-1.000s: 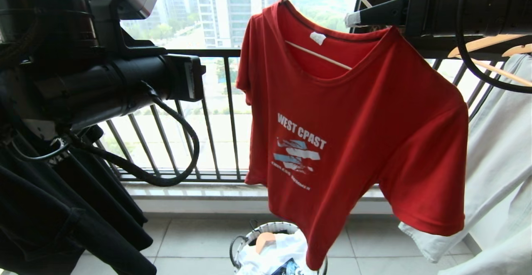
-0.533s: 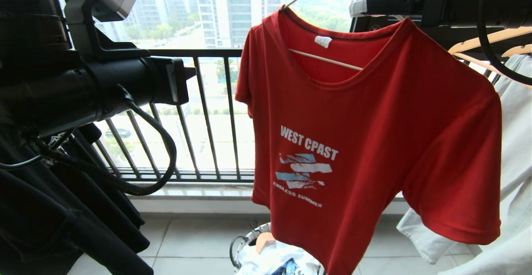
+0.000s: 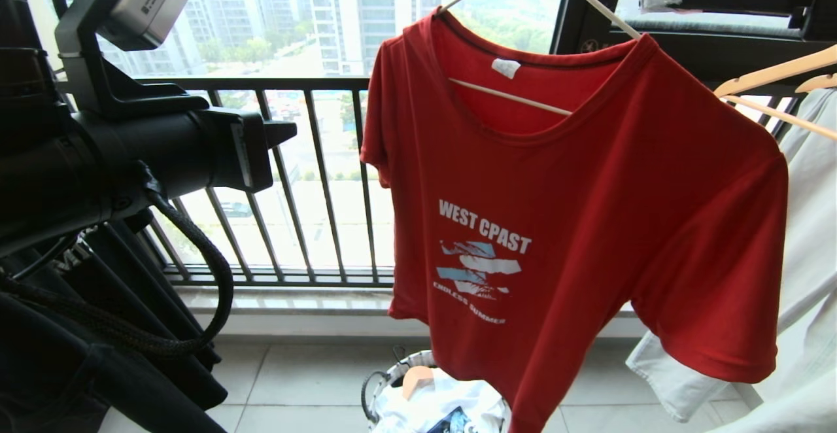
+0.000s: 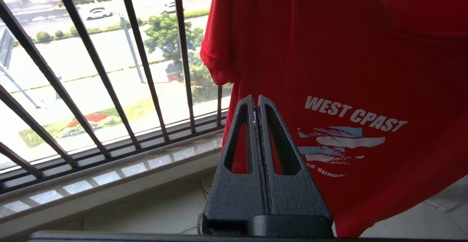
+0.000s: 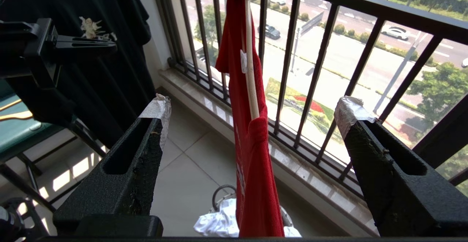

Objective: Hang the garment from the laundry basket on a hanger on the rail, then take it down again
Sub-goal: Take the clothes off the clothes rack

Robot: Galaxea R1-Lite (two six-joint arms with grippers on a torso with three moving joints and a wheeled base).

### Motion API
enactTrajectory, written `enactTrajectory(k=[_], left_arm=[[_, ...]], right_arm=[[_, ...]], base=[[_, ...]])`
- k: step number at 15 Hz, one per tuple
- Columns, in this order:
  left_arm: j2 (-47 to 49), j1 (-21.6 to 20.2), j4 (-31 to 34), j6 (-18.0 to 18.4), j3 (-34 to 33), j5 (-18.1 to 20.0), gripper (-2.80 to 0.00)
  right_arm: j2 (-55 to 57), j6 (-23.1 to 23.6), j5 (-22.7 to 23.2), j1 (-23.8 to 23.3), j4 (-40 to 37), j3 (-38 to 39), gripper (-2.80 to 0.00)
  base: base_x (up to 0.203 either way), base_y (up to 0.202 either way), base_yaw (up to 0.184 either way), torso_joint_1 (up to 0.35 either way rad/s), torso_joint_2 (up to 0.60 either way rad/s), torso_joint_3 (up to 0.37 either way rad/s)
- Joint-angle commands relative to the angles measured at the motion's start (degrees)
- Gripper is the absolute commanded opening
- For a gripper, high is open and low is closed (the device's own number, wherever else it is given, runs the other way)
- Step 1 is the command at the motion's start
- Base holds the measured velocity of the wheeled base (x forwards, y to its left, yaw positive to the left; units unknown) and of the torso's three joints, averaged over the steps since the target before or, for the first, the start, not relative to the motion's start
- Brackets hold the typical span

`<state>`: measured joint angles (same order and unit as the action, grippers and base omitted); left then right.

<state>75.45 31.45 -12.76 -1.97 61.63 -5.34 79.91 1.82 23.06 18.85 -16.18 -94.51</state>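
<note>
Right claw (image 5: 252, 114) stood wide apart, tape on both tips, gripping nothing, with the red garment (image 3: 575, 224) edge-on between its fingers but clear of them. Left claw (image 4: 256, 105) was pinched tight on nothing, just beside the shirt's lower front. And the shirt hung on the off-white hanger (image 3: 510, 96), whose hook ran out of sight at the top, beside the balcony railing (image 3: 307, 178). Below it sat the laundry basket (image 3: 386, 381) on the tiled floor, white cloth inside.
</note>
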Motion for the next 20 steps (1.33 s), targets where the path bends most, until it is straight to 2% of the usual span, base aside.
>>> enactTrajectory(k=[1,5,8,11,14,16,17,18,20], left_arm=[[-2.47,0.02,-0.26,-0.02,-2.55,0.08,-2.80],[-8.74,0.09,-0.47,-1.14,-6.96,4.31,-2.80],[-16.53,-1.01,-0.56,-1.41,-12.17,5.18,-2.80],[-25.59,-7.62,-0.25,-1.34,-16.43,5.63,-2.80],[-34.24,-18.20,-0.10,-1.63,-18.95,5.45,-2.80],[-40.55,-20.08,2.13,-2.29,-19.93,5.27,-2.80],[-43.04,-21.33,5.48,-2.58,-20.12,5.14,-2.80],[-44.84,-23.45,8.10,-2.98,-20.68,5.07,-2.80],[-47.42,-28.32,9.43,-4.10,-23.94,5.23,-2.80]], right_arm=[[-6.02,-0.02,0.18,-1.19,-0.06,3.89,-2.80],[-15.22,-0.22,0.15,-5.14,-0.21,10.38,-2.80],[-24.89,-0.74,0.00,-5.99,-0.25,17.11,-2.80],[-34.67,-5.01,-0.52,-6.15,-1.66,22.00,-2.80],[-42.88,-6.51,-1.82,-6.26,-8.30,24.10,-2.80],[-47.41,-6.65,-3.49,-7.51,-10.70,26.91,-2.80],[-49.37,-6.68,-3.86,-8.16,-11.92,27.94,-2.80],[-50.76,-6.79,-4.02,-9.27,-12.95,28.66,-2.80],[-53.37,-7.91,-4.39,-10.63,-13.41,30.30,-2.80]], base=[[0.000,0.000,0.000,0.000,0.00,0.000],[0.000,0.000,0.000,0.000,0.00,0.000],[0.000,0.000,0.000,0.000,0.00,0.000],[0.000,0.000,0.000,0.000,0.00,0.000],[0.000,0.000,0.000,0.000,0.00,0.000],[0.000,0.000,0.000,0.000,0.00,0.000],[0.000,0.000,0.000,0.000,0.00,0.000],[0.000,0.000,0.000,0.000,0.00,0.000],[0.000,0.000,0.000,0.000,0.00,0.000]])
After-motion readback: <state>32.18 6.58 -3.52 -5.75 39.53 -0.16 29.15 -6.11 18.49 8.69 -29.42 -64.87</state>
